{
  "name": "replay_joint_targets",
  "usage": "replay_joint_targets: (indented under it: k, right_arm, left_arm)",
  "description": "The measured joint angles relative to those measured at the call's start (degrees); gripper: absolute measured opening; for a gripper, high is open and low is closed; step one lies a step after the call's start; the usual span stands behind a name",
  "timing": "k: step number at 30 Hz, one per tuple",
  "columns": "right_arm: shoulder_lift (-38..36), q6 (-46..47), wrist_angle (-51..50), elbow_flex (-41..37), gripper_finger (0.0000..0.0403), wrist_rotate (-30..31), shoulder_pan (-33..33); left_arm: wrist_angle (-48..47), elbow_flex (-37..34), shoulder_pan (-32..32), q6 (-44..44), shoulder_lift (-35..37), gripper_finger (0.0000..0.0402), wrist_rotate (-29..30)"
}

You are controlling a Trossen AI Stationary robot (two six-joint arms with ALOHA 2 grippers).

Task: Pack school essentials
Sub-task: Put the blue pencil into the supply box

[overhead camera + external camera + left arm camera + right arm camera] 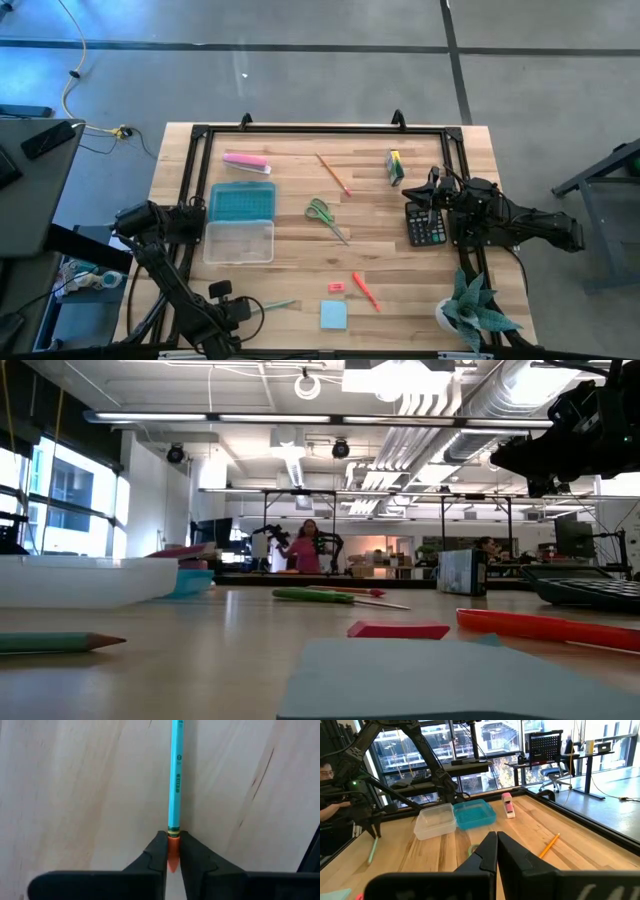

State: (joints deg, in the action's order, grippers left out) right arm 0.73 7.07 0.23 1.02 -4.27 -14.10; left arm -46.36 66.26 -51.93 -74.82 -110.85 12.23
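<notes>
The green pencil (278, 304) lies near the table's near edge, and my left gripper (252, 307) is shut on its left end. It also shows in the low view (60, 643). My right gripper (496, 849) is shut on nothing and hangs in the air above the black calculator (424, 226). Lying flat on the table are the green-handled scissors (324, 214), the wooden pencil (333, 173), the green-yellow block (396, 167), the orange-red pen (365, 291), the red eraser (336, 288) and the light-blue note pad (334, 315). My left gripper pinches the pencil's orange eraser end (173, 840) between its two fingertips (159, 851). The fingers come from the table's left and lie in line with the pencil. The teal shaft (176, 775) runs straight ahead toward the right, close over the wood; lifted or resting, I cannot tell.
A clear container (240, 241) and a teal tray (242, 202) stand side by side left of centre, with a pink object (245, 162) beyond them. A spiky potted plant (470, 310) stands at the near right corner. A black frame (320, 128) borders the table. People show in the room behind.
</notes>
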Motion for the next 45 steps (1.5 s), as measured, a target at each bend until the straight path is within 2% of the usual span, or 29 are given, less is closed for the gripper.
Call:
replay_joint_targets:
  k: [6, 14, 20, 29, 35, 40, 45]
  right_arm:
    - [0.0, 0.0, 0.0, 0.0, 0.0, 0.0, 0.0]
    - [0.0, 0.0, 0.0, 0.0, 0.0, 0.0, 0.0]
    - [0.1, 0.0, 0.0, 0.0, 0.0, 0.0, 0.0]
    - [0.0, 0.0, 0.0, 0.0, 0.0, 0.0, 0.0]
    - [0.0, 0.0, 0.0, 0.0, 0.0, 0.0, 0.0]
    - [0.0, 0.0, 0.0, 0.0, 0.0, 0.0, 0.0]
    - [0.0, 0.0, 0.0, 0.0, 0.0, 0.0, 0.0]
  left_arm:
    - [0.2, -0.1, -0.3, 0.0, 0.2, 0.0025, 1.6]
    - [-2.2, -0.6, -1.2, 0.0, 3.8, 0.0022, 10.0]
    - [-11.6, -0.5, -0.8, -0.2, 8.4, 0.0023, 10.3]
    - [-32.7, -0.4, 0.0, -5.9, 17.8, 0.0024, 10.3]
    - [-40.6, -2.5, 0.1, -8.2, 22.4, 0.0025, 4.6]
    - [-40.2, -7.0, 1.0, -8.6, 24.7, 0.0025, -1.3]
    - [-37.3, -11.5, 3.6, -7.6, 25.5, 0.0025, -4.4]
